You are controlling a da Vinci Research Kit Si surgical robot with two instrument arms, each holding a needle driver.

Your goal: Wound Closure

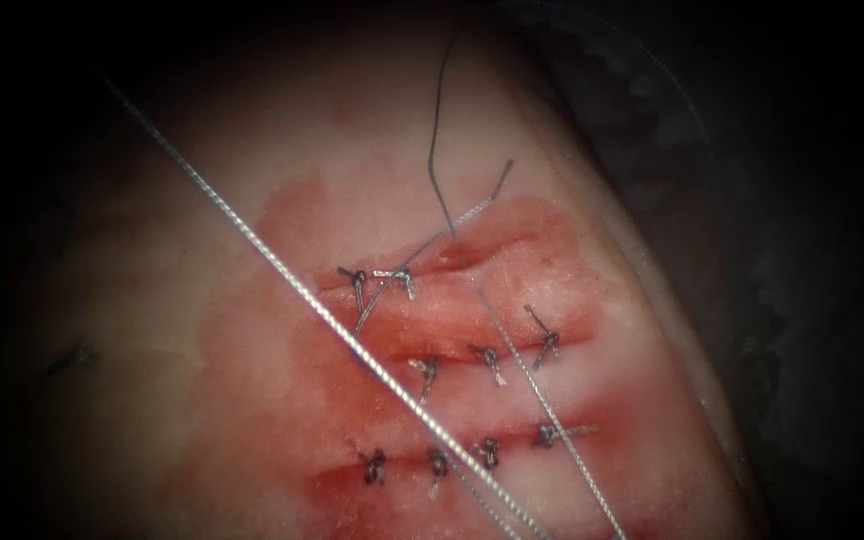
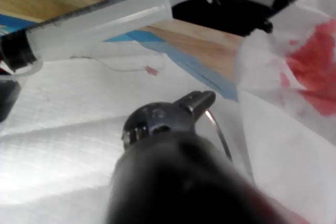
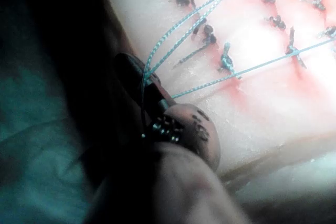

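The left pincer is clenched on the curved steel needle; the right pincer grasps the thin grey thread crossing the pink tissue.

No text or number can be read; the syringe barrel's faint marks seem illegible.

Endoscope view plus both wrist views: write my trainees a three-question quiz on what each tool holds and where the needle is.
1. True or false: the needle is in the tissue.
2. The left tool holds: A the thread; B the needle; C nothing.
3. Fill in: the strands of thread stretched across the knotted stitches run to the ____ tool.
Key: 1 false, it is held over white cloth, off the tissue; 2 B; 3 right.
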